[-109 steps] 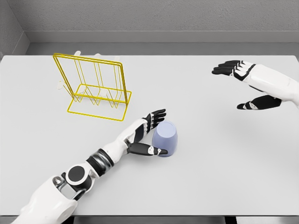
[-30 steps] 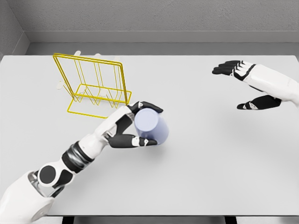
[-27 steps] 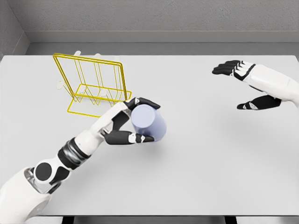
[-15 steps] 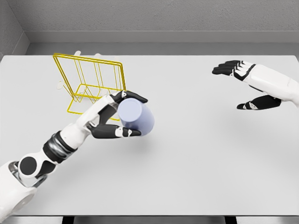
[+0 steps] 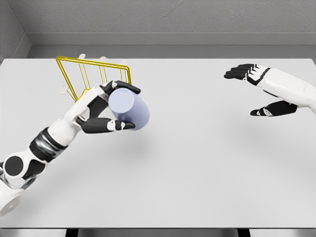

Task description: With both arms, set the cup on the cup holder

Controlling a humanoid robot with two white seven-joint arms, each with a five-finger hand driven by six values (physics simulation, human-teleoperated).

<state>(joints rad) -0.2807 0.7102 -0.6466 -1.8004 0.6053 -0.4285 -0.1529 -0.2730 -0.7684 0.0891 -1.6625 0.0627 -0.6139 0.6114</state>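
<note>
Left hand (image 5: pixel 106 109) grips the cup (image 5: pixel 129 108) in front of the cup holder (image 5: pixel 74 66); right hand (image 5: pixel 261 89), fingers spread, well right.

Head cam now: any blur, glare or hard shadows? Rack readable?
Head view: sharp, no blur or glare; light flat, soft shadows on the table beneath the cup and right hand. The left hand and cup hide much of the yellow rack.
</note>
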